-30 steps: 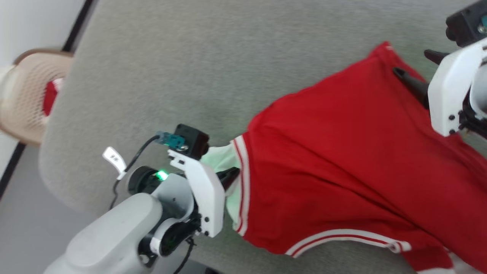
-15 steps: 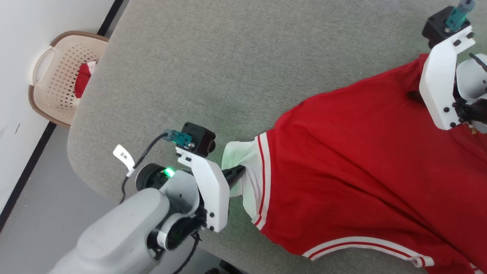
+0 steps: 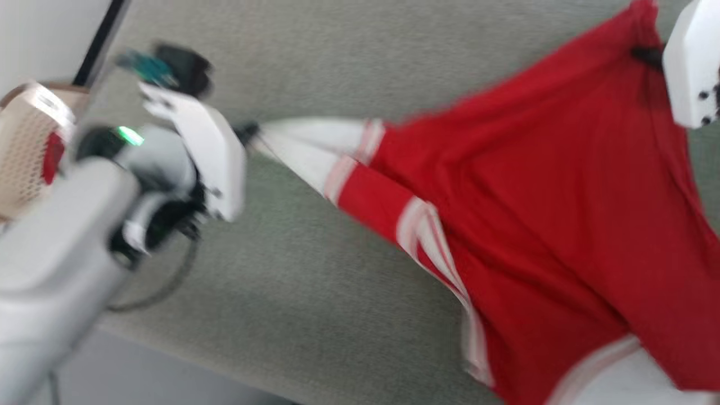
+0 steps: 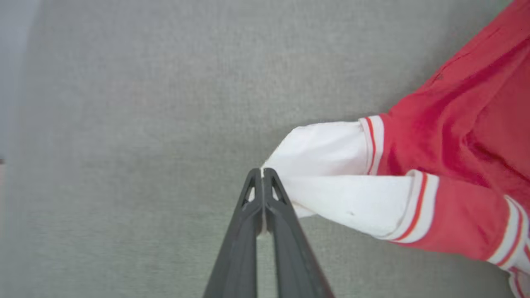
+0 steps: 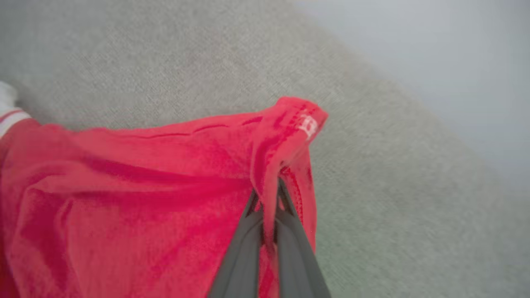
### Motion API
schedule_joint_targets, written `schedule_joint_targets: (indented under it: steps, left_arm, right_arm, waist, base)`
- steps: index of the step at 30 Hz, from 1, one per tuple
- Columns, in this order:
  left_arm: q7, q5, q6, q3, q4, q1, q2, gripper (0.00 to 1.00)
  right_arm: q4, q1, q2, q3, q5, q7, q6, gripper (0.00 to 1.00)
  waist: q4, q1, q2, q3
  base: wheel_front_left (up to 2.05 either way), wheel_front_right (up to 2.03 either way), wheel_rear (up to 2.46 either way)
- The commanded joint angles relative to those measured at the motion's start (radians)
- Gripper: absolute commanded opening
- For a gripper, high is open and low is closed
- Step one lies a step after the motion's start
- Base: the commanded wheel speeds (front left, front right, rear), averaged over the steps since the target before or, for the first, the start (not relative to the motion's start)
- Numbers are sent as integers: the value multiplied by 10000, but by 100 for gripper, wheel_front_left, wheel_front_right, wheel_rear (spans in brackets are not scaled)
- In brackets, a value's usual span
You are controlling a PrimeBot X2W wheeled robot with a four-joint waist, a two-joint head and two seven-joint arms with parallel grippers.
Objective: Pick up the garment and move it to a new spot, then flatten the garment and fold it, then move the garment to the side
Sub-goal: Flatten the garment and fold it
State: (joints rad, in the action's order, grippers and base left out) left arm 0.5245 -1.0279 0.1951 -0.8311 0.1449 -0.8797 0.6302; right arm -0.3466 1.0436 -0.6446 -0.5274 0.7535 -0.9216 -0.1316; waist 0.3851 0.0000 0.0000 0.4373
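Since the head camera swung in the last half second, the whole head view is shifted and smeared, so take positions loosely. What really changed: the white sleeve [image 4: 331, 145], bunched up by the left gripper [image 4: 262, 171] before, is now drawn out into a long taut strip running toward 3 o'clock into the red body of the garment [image 3: 534, 185]. The left fingers are pressed together on the sleeve's end. The right gripper [image 5: 271, 186] is now pinched tight on a red hem corner, with fabric draped over its tips. In the head view the garment stretches from 10 o'clock to 1 o'clock above the grey table [image 3: 315, 270], and the rest falls toward 5 o'clock. A basket [image 3: 22, 152] sits at 9 o'clock, off the table's edge.
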Motion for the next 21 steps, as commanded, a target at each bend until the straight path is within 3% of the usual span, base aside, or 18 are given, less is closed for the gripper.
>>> schedule_joint_targets:
  steps: [1,6,10,16,21]
  left_arm:
    - [253,299,88,158,3,-561,317,0]
    - [805,745,171,471,151,-1845,1079,0]
    - [1120,1008,-36,571,454,-2758,1373,0]
    - [1317,1402,-393,550,1062,-3791,1363,0]
    - [1092,1750,-728,465,1992,-4870,802,0]
  right_arm:
    - [142,209,-92,223,2,228,19,0]
    - [505,557,-174,799,2,685,17,0]
    - [702,666,-127,1240,-160,868,19,0]
    - [921,766,129,1775,-354,837,19,0]
    - [799,1091,515,2213,-994,788,19,0]
  waist:
    - [-575,0,0,-290]
    - [-1316,0,0,-577]
    - [-1808,0,0,-832]
    - [-2284,0,0,-1156]
    - [-2589,0,0,-1119]
  base:
    - [0,0,0]
    - [0,0,0]
    - [0,0,0]
    - [0,0,0]
    - [0,0,0]
